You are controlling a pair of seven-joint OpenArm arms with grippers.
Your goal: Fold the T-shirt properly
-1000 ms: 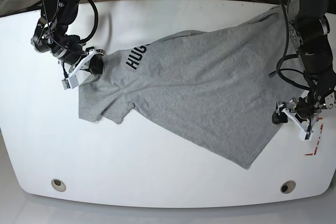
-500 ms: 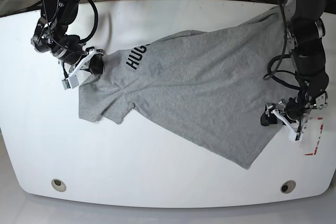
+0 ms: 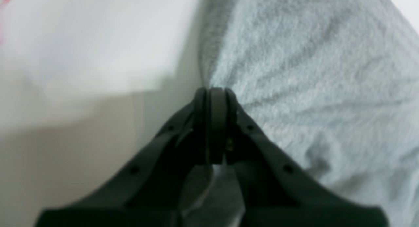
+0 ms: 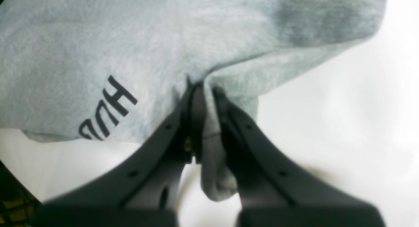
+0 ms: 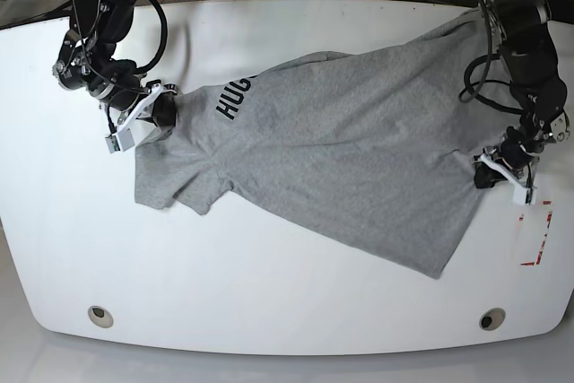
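A heather-grey T-shirt lies spread aslant across the middle of a white surface, its hem running toward the lower right of the base view and one short sleeve pointing to the lower left.

At the left of that view the right hand pinches a fold of cloth beside the black lettering; at the right edge the left hand sits at the shirt's bottom hem.

The right wrist camera shows what the overhead view cannot: a tuck of grey fabric drawn down between the dark fingers, with the letters "HU" readable at centre left.

The left wrist camera shows its fingers pressed together at the very edge of the shirt; the blur leaves it uncertain whether any cloth is caught between them.

That thin purchase looks like the main risk: if the left hand has only grazed the hem, a lift or pull would let the edge slip free and the shirt would sag from one side.

The garment also lies crooked and rumpled, with creases near the right of the base view, so a fold made from here could come out skewed.

A red marking on the surface shows only in the base view's lower right and as a smear in the left wrist frame's upper left corner.
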